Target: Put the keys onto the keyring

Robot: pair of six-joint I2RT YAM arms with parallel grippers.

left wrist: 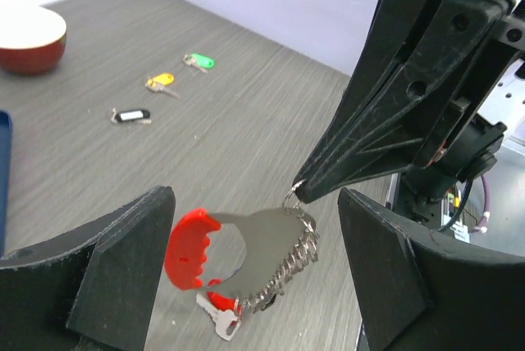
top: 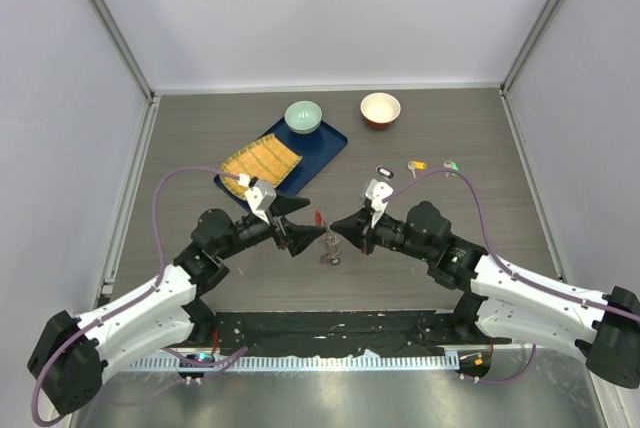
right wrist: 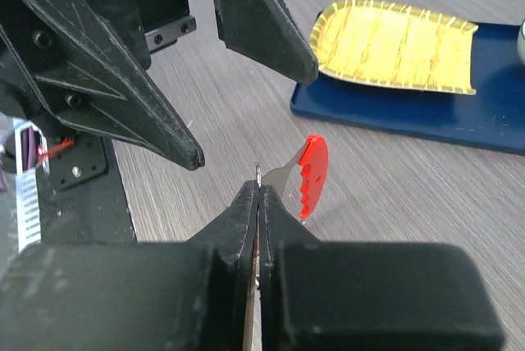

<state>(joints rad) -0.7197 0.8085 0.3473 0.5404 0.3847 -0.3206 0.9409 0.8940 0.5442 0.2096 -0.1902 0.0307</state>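
Note:
The keyring, a silver plate with a red loop and a chain bunch, hangs above the table. My right gripper is shut on its small top ring, and the red loop sticks out past the tips. My left gripper is open, one finger on each side of the keyring without touching it. In the top view both grippers meet at the keyring in mid-table. The keys lie loose further back: black, yellow and green.
A blue tray at the back left carries a yellow woven mat and a pale green bowl. A red bowl with a white inside stands behind the keys. Walls enclose the table on three sides.

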